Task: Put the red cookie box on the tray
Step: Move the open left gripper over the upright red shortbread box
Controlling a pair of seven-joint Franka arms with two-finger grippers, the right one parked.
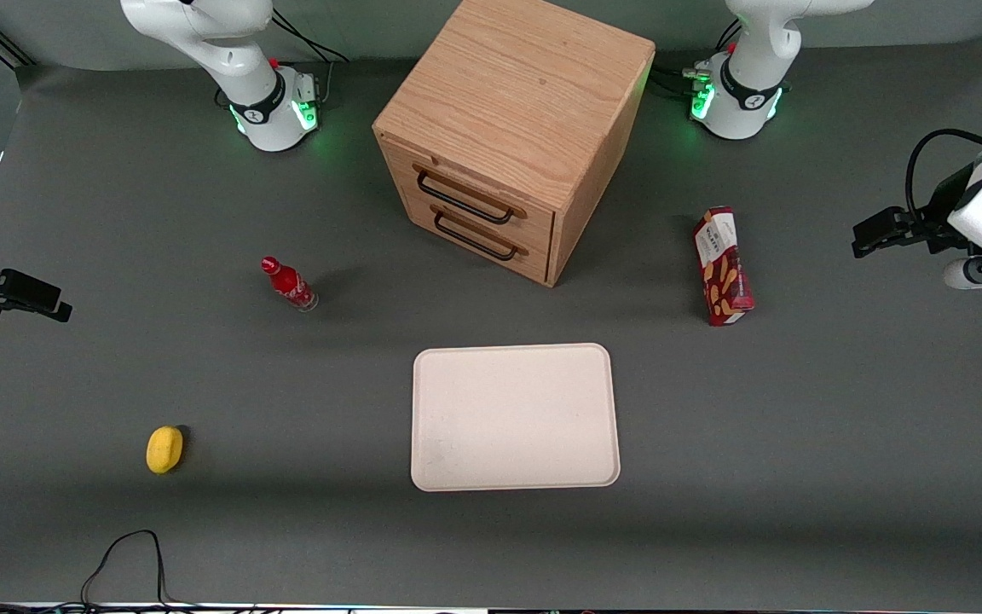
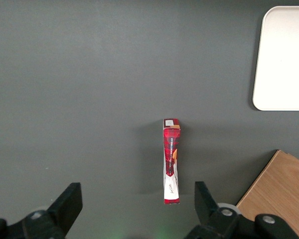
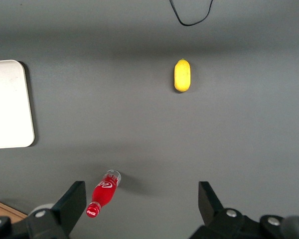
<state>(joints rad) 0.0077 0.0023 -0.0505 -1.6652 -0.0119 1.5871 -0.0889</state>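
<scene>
Red printed cardboard — the red cookie box (image 1: 722, 268) is a long narrow carton with a white end panel and tan cookie pictures, standing on one thin long edge on the table (image 1: 840, 443). In the left wrist view the red cookie box (image 2: 171, 162) lies on the mat between the two fingers (image 2: 67, 203) and lower than them, its length running straight out from the gripper (image 2: 138, 201); nothing touches it. Fingers are black, blocky, spread wide apart, holding nothing. In the front view the gripper (image 1: 870, 234) hangs above the table at the working arm's end, well apart from the box.

Cream-white tray (image 1: 515, 417) — flat, matte, rounded corners, low rim, nothing on it; sits nearer the front camera than the box and toward the parked arm's end from it. A corner of the tray (image 2: 284, 59) shows past the fingertips in the wrist view.

Wooden cabinet (image 1: 512, 136) with light oak grain, boxy, two drawers with thin black wire handles, both shut; one edge sits just beside a finger in the wrist view. Small glossy red bottle (image 1: 289, 284) and a smooth yellow lemon (image 1: 164, 448) lie toward the parked arm's end. Table surface is plain dark grey matte mat; a black cable (image 1: 129, 558) loops at its near edge.
</scene>
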